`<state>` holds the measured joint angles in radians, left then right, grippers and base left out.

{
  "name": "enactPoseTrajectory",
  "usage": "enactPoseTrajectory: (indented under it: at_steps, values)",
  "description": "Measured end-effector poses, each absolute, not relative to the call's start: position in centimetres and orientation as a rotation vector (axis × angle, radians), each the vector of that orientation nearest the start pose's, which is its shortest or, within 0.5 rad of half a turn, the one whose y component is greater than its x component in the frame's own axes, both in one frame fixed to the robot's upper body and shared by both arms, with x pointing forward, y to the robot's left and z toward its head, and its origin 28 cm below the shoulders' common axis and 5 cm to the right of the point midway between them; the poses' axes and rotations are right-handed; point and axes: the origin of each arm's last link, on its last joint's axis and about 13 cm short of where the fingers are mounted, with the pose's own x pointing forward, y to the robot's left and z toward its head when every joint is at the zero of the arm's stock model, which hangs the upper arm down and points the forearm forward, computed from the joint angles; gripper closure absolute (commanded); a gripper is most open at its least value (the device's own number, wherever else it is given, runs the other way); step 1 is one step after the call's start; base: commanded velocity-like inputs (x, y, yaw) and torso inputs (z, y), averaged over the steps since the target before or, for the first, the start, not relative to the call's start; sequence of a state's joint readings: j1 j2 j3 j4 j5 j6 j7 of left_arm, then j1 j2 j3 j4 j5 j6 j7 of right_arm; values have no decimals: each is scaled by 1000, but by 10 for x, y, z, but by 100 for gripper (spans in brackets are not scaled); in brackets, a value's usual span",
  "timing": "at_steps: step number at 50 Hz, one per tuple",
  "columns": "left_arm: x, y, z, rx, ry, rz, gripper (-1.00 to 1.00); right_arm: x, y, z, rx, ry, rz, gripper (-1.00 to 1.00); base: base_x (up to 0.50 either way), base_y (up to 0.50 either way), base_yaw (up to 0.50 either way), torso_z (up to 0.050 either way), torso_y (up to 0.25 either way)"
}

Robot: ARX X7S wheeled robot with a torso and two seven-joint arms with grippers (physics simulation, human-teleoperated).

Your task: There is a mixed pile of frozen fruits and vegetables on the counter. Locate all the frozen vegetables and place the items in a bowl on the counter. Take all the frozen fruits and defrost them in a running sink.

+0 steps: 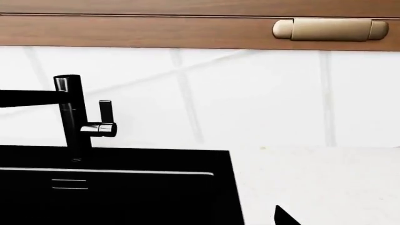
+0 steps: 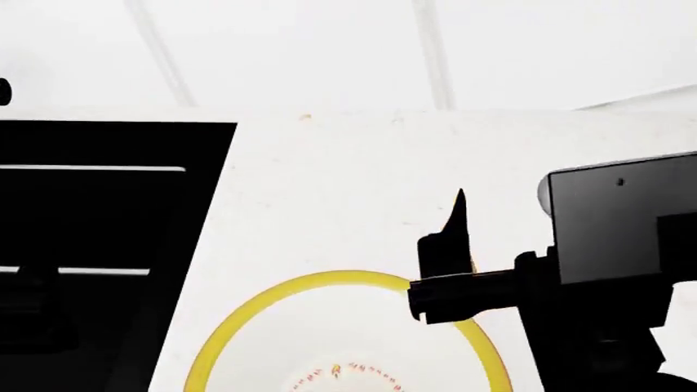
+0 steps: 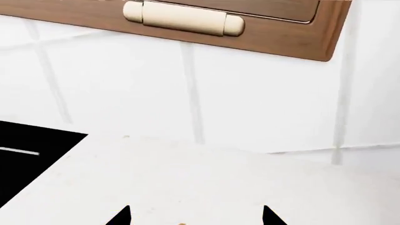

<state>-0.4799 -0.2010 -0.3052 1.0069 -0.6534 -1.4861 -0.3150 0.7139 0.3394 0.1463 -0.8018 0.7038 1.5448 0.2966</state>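
The bowl [image 2: 326,282] lies at the near edge of the head view, showing its yellow rim and a white inside with red dots. My right gripper [image 2: 462,208] hangs over the bowl's right rim, its fingers pointing at the wall. In the right wrist view its two fingertips [image 3: 122,216] stand wide apart over the counter [image 3: 206,178], with a small tan speck [image 3: 181,223] between them at the frame edge. I cannot tell what the speck is. The black sink [image 1: 125,197] and its faucet [image 1: 74,117] fill the left wrist view. One left fingertip [image 1: 284,216] shows far off centre. The eggplant and the fruits are out of view.
The sink [image 2: 98,204] lies left of the bowl in the head view. The white tiled wall [image 2: 326,49] stands behind the counter [image 2: 370,163]. A wooden wall cabinet with a brass handle [image 1: 330,29] hangs above; it also shows in the right wrist view [image 3: 184,18].
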Motion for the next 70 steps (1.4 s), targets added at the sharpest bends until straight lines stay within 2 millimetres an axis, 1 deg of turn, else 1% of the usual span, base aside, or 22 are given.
enactPoseTrajectory:
  at_steps: [14, 26, 33, 41, 45, 50, 70]
  values:
    - [188, 238, 204, -10, -24, 29, -100, 275, -140, 249, -96, 222, 152, -100, 0, 0, 0, 0, 0]
    - [187, 241, 202, -14, -20, 37, -100, 330, -142, 260, -50, 442, 214, -100, 0, 0, 0, 0, 0]
    - [188, 243, 201, -16, -17, 41, -100, 361, -141, 257, -29, 562, 221, -100, 0, 0, 0, 0, 0]
    - [188, 244, 197, -19, -11, 47, -100, 390, -141, 242, 13, 670, 195, -100, 0, 0, 0, 0, 0]
    - [188, 245, 195, -21, -8, 51, -100, 397, -144, 234, 28, 708, 172, -100, 0, 0, 0, 0, 0]
    - [189, 246, 193, -24, -5, 55, -100, 400, -146, 226, 40, 740, 148, -100, 0, 0, 0, 0, 0]
    - [192, 248, 187, -24, 5, 65, -100, 400, -139, 201, 62, 817, 137, -100, 0, 0, 0, 0, 0]
